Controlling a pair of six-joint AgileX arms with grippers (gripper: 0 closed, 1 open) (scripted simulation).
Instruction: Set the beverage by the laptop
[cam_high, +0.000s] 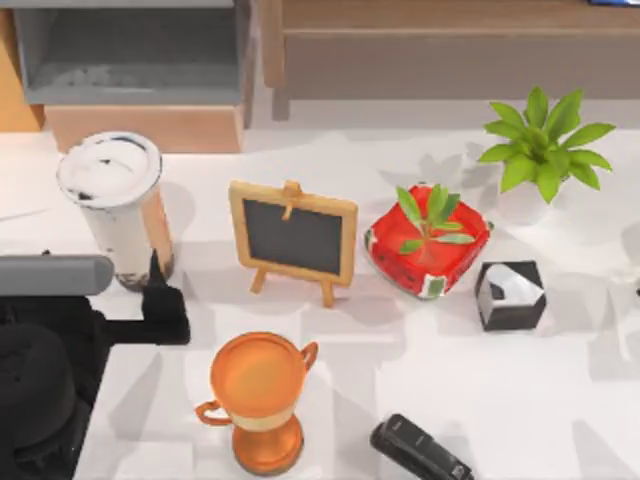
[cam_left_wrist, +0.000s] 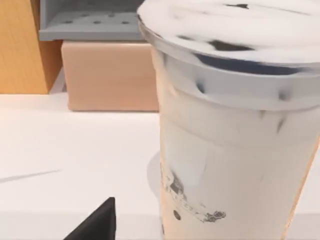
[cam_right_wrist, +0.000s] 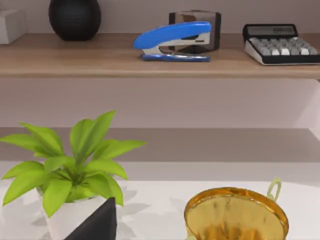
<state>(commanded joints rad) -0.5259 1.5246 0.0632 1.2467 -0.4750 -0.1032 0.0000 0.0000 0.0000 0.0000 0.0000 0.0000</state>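
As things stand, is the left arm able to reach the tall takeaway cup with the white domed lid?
Probably yes. The left gripper sits right beside the base of the tall takeaway cup with the white domed lid, with nothing between them; the orange trophy cup stands off to the side.

Just beyond the left gripper (cam_high: 158, 285) fingertips stands the beverage (cam_high: 118, 208), upright, blocking the way ahead. To its right the small chalkboard easel (cam_high: 293, 238) crowds that side; the orange trophy cup (cam_high: 257, 398) stands behind and right.

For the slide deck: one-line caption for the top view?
Left gripper at the base of the takeaway cup on the table's left, beside a small chalkboard easel and orange trophy.
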